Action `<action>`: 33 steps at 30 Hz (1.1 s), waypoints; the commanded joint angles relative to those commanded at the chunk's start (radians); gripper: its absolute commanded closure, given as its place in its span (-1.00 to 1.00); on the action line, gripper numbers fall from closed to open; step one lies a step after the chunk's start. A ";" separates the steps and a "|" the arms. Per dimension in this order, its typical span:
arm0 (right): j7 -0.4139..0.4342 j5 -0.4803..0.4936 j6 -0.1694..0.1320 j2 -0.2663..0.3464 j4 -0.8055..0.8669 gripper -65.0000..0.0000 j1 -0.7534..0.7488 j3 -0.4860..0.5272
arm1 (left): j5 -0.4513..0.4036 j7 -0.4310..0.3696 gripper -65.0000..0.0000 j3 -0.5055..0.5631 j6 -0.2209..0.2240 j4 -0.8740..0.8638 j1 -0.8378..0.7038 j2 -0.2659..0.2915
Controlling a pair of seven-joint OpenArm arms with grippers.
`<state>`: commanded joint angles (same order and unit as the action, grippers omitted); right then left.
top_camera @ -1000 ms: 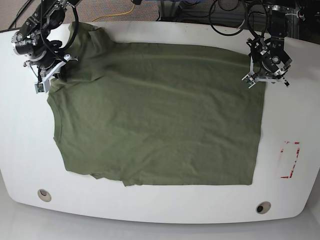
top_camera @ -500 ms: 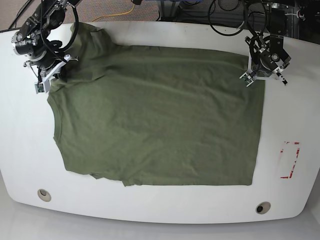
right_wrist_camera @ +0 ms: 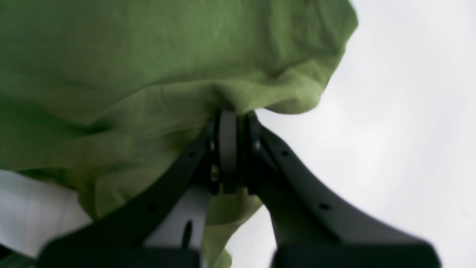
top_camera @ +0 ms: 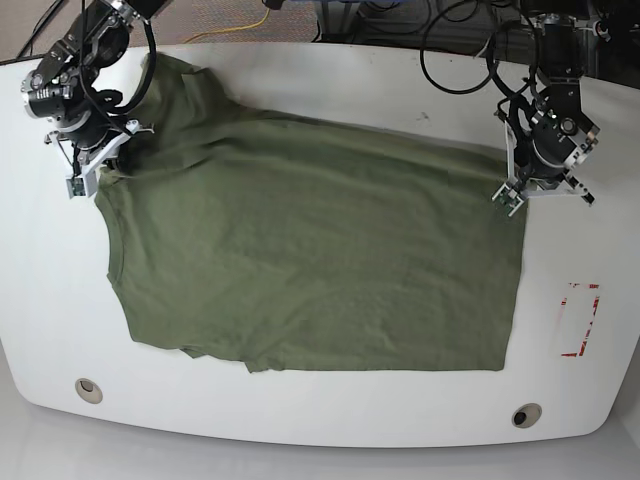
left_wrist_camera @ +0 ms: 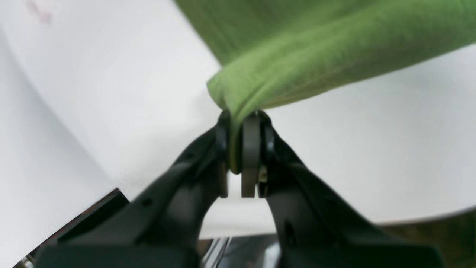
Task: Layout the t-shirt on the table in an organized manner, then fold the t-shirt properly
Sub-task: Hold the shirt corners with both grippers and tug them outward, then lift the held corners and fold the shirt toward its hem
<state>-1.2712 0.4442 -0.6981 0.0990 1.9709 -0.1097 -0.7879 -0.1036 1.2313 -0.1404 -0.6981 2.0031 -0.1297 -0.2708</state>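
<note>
The left gripper (left_wrist_camera: 238, 147) hangs near the table's (top_camera: 300, 420) far right edge, pinching the t-shirt's (top_camera: 310, 270) hem corner. The right gripper (right_wrist_camera: 230, 149) reaches over the far left corner, clamped on bunched shoulder fabric. The shirt lies spread across the glossy white top; a red tape rectangle (top_camera: 580, 320) sits near the right edge.

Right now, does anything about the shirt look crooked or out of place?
Yes. The olive-green cotton t-shirt lies askew: its far edge slants across the glossy white table, pinched by the left pincer and right pincer.
</note>
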 joint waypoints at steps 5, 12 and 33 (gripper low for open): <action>0.000 -0.006 0.000 0.006 -0.005 0.98 0.051 0.000 | 0.000 0.000 0.99 -0.002 0.000 -0.015 0.069 0.008; 0.000 -0.008 0.000 0.014 -0.092 0.98 0.127 0.003 | -0.006 0.000 0.99 -0.002 0.000 -0.043 0.176 0.057; 0.141 -0.008 0.000 0.141 -0.446 0.97 0.245 0.044 | -0.005 -0.078 0.97 -0.002 0.000 -0.338 0.284 0.071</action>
<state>-1.1301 0.4365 -0.6981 0.2401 1.5244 0.1358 -0.7434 -0.1082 1.1531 -0.1419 -0.6981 1.6655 0.1542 -0.2002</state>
